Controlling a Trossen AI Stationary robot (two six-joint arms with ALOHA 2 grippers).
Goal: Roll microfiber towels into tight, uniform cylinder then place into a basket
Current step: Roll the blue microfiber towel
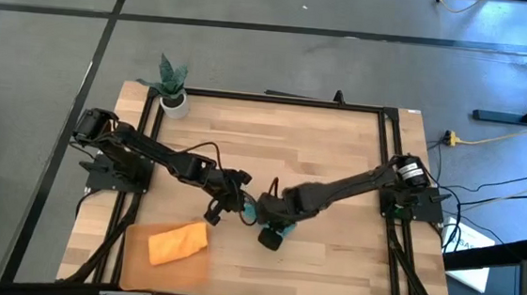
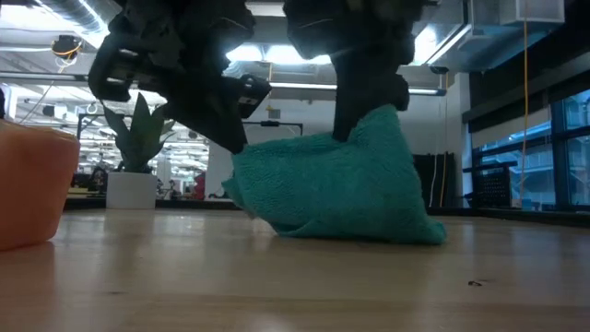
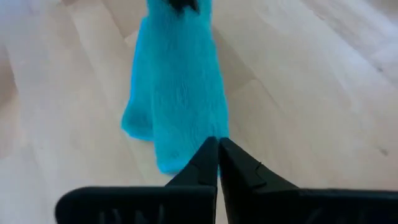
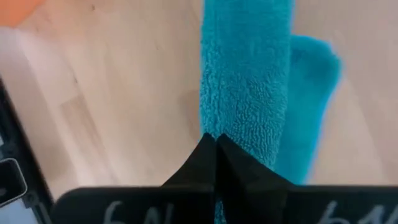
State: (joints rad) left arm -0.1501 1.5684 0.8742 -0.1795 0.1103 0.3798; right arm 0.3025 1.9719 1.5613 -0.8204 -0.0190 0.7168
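The teal towel (image 1: pixel 278 230) is held up near the middle of the table (image 1: pixel 338 163), mostly hidden from above by the two grippers meeting over it. The left gripper (image 1: pixel 240 205) and the right gripper (image 1: pixel 264 211) sit close together there. The orange towel (image 1: pixel 179 242) rests in the basket (image 1: pixel 132 255) at the table's front left corner, and a small potted plant (image 1: pixel 173 88) stands at the far left corner.

From table height, the teal towel (image 2: pixel 341 189) hangs as a folded sheet, held at its upper corners by both dark grippers (image 2: pixel 355 120); the basket (image 2: pixel 32 189) shows at the edge.

In the left wrist view, the fingers (image 3: pixel 205 163) are clenched at the towel's (image 3: pixel 177 87) end, probably nipping its edge.

In the right wrist view, the fingers (image 4: pixel 208 158) are clamped on a fold of the towel (image 4: pixel 249 74).

No writing is readable anywhere.
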